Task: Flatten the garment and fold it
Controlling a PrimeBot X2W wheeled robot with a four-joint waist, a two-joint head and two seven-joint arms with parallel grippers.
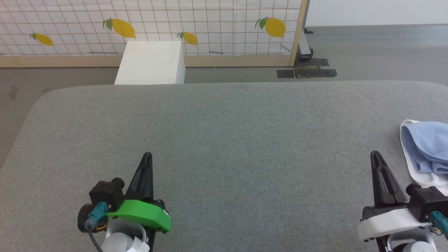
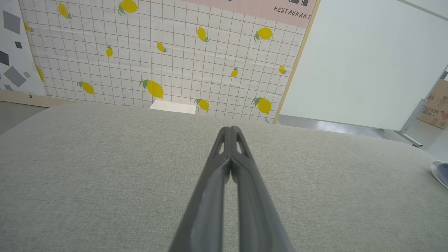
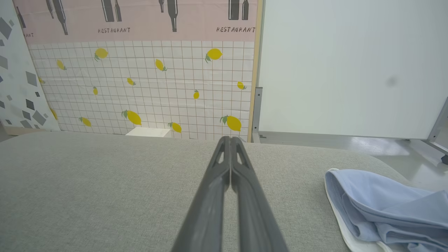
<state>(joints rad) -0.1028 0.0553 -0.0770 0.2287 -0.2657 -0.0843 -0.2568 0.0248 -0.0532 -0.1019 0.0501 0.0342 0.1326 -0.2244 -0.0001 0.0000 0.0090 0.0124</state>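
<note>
The garment is a crumpled light blue shirt with a white edge, lying at the far right of the grey table. It also appears in the right wrist view as a bunched heap, the garment, at the lower right. My right gripper is shut and empty, just left of the garment and not touching it. My left gripper is shut and empty over bare cloth at the lower left. Both pairs of fingers are pressed together, seen as the left gripper and the right gripper.
A white box stands on the floor behind the table's far edge. A lemon-patterned screen with a wooden frame closes off the back. A metal stand base sits on the floor at the back right.
</note>
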